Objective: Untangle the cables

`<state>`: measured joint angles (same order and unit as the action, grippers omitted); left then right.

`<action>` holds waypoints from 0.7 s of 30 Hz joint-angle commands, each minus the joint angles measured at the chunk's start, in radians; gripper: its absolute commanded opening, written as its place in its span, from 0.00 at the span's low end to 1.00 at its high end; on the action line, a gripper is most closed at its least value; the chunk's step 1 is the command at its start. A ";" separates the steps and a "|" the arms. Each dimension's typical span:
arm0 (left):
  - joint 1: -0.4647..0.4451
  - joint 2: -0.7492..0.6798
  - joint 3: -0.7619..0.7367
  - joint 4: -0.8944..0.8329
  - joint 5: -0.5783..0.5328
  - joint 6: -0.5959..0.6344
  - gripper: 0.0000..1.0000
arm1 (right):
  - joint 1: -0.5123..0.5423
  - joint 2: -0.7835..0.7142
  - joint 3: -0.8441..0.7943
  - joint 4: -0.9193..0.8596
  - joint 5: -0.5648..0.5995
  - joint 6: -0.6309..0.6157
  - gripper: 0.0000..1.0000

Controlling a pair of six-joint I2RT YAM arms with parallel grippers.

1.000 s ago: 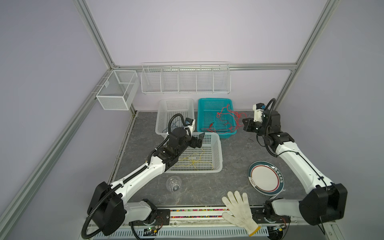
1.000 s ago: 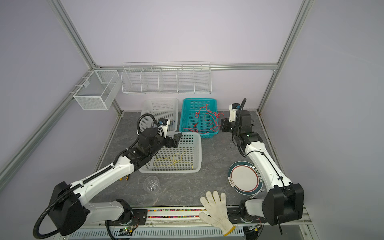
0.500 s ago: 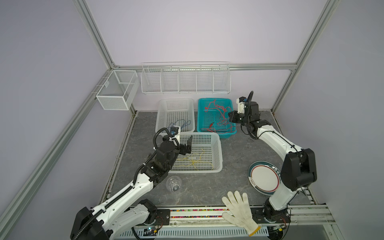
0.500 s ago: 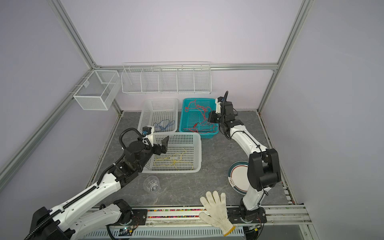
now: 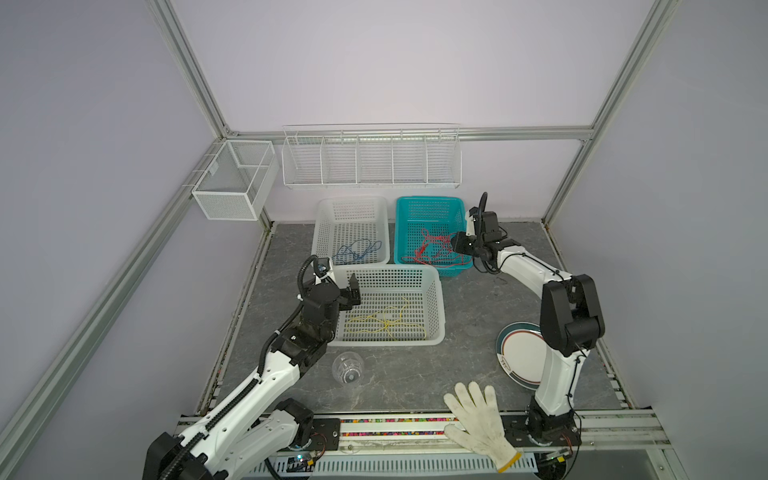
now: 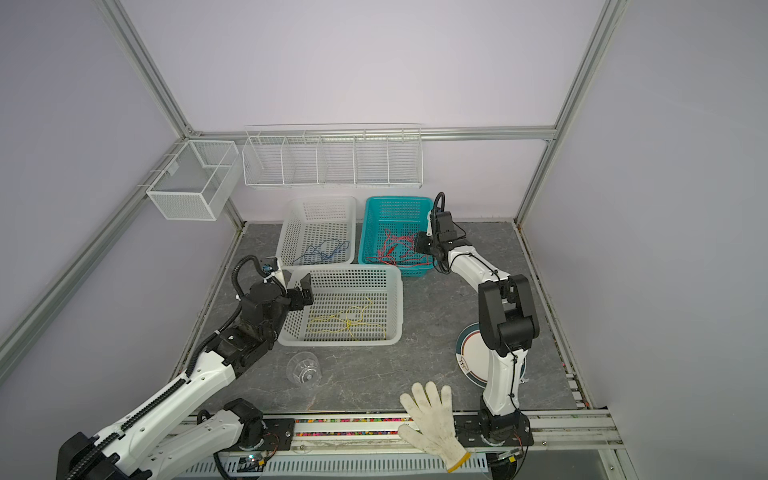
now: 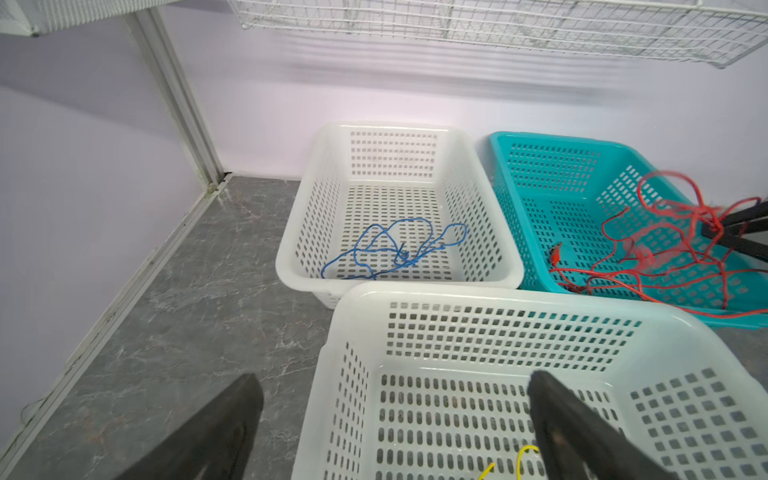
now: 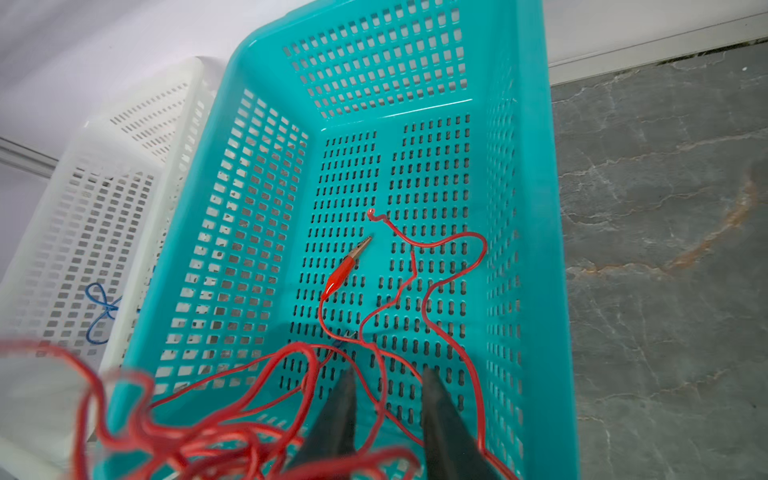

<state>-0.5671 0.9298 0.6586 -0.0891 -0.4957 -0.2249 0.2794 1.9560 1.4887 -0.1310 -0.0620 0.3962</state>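
Observation:
The cables lie apart by colour. A red cable [image 5: 432,240] [image 6: 395,248] sits looped in the teal basket [image 5: 428,200], with strands over its front rim. My right gripper [image 5: 456,245] [image 8: 388,376] hangs over that basket's right side, open, with red strands running between and around its fingers [image 8: 345,399]. One red clip end [image 8: 338,276] rests on the basket floor. A blue cable [image 5: 358,251] [image 7: 395,249] lies in the back white basket [image 5: 351,200]. A yellow cable [image 5: 386,323] lies in the front white basket [image 5: 386,343]. My left gripper [image 5: 353,291] [image 7: 392,380] is wide open, straddling that basket's left wall, holding nothing.
A plate [image 5: 517,353] lies at the right under my right arm. A white glove [image 5: 478,415] rests on the front rail and a clear cup [image 5: 348,368] stands before the front basket. A wire rack [image 5: 370,158] and a mesh bin [image 5: 232,183] hang on the walls.
My right gripper moved left over the teal basket and went from shut to open; the raised red cable has sunk into the basket. My left arm drew back towards the front left.

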 commanded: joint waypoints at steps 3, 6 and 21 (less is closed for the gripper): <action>0.018 0.001 0.033 -0.057 -0.040 -0.048 0.99 | 0.003 -0.071 0.001 -0.037 0.029 -0.036 0.48; 0.024 -0.003 0.034 -0.064 -0.041 -0.048 0.99 | 0.004 -0.119 -0.020 -0.057 0.071 -0.054 0.65; 0.088 -0.025 0.025 -0.094 -0.048 -0.059 0.99 | 0.006 -0.374 -0.237 -0.093 0.161 -0.113 0.87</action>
<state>-0.5049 0.9195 0.6601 -0.1570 -0.5270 -0.2539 0.2798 1.6356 1.3113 -0.2123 0.0860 0.3050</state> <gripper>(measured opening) 0.993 0.872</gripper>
